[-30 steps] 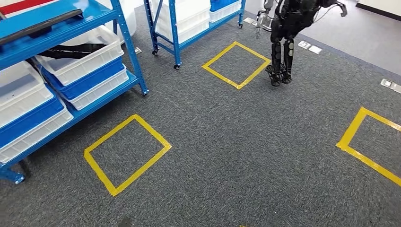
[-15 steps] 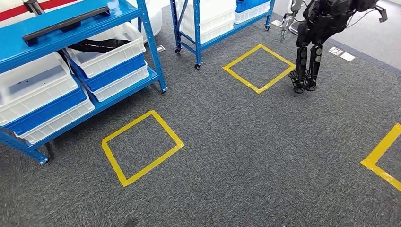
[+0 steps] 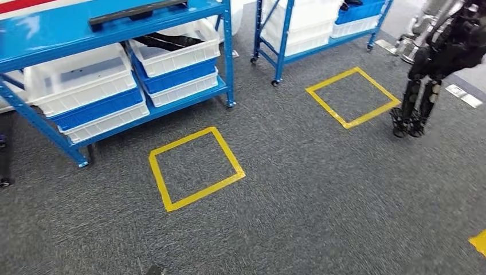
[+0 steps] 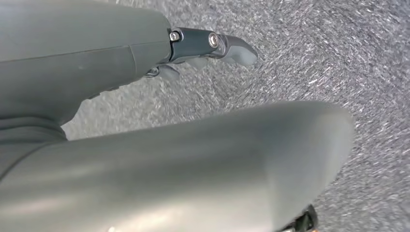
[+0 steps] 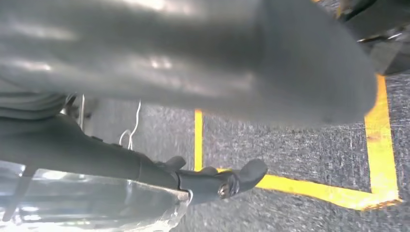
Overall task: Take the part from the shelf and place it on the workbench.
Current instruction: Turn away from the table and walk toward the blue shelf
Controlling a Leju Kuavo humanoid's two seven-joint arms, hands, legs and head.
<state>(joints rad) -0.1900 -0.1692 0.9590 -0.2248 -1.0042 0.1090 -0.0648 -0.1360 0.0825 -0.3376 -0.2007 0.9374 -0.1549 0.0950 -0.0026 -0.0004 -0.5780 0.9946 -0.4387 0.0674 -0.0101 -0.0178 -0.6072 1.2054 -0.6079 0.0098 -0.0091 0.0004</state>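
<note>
A blue shelf [image 3: 227,57] stands at the upper left of the head view, stacked with white and blue bins. A long black bar [image 3: 137,11] lies on its top deck. A black curved part [image 3: 171,41] lies in a white bin [image 3: 189,54] one level lower. My left hand [image 4: 145,145] hangs over grey carpet, its dark fingers [image 4: 212,46] stretched out and holding nothing. My right hand [image 5: 169,63] hangs over carpet marked with yellow tape, fingers [image 5: 212,181] extended and empty.
A yellow taped square [image 3: 195,167] marks the carpet in front of the shelf. A second blue shelf [image 3: 281,51] and another yellow square [image 3: 352,97] lie farther right. Another dark humanoid robot [image 3: 435,63] stands at the right edge.
The camera has turned: the whole scene has slid to the right, bringing the shelf with the black parts toward the middle and the other robot to the right edge.
</note>
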